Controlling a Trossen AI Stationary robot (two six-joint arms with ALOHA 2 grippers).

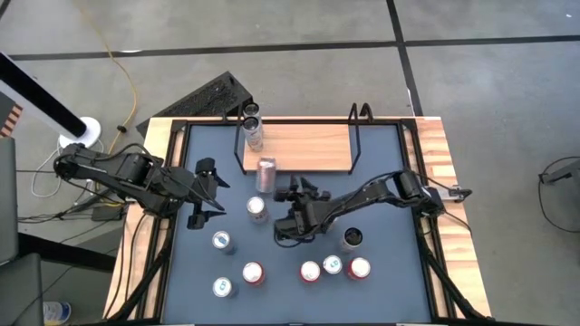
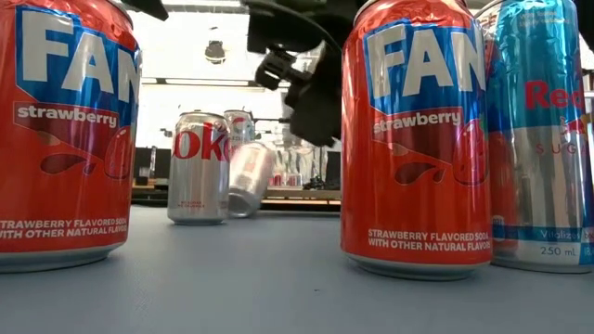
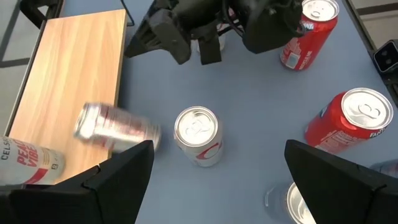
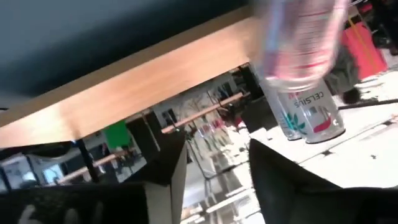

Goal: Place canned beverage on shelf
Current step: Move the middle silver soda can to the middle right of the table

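Target canned beverage (image 1: 265, 174): silver can with red markings, motion-blurred, brand unreadable. It is not upright. It lies tilted across the front edge of the shelf (image 1: 308, 147), partly on the board and partly over the tabletop (image 1: 381, 217). Its long axis runs across the shelf edge, not along it.

The right gripper (image 1: 292, 188) is just beside this can, on the tabletop side. It is partly open with nothing between the fingers; the right wrist view shows an empty gap, with the can (image 4: 298, 43) ahead of it and out of the grip. The left gripper (image 1: 210, 188) is wide open and empty, parked farther off on the can's other side. So the right arm is nearer.

Judgement: the can looks loose or tipping and is not placed. The next move would be a re-grasp across the can's short side, then standing it upright on the board.

Readable text:
- Celsius can (image 3: 31, 158) on the shelf end: "CELS", "PEA… VIBE".
- Diet Coke can (image 3: 198, 134), upright on the tabletop near the target: "oke" in the low view.
- 2 Fanta cans (image 2: 418, 139): "strawberry", "STRAWBERRY FLAVORED SODA WITH OTHER NATURAL FLAVORS".
- Red Bull can (image 2: 548, 139): "Red", "250 mL".
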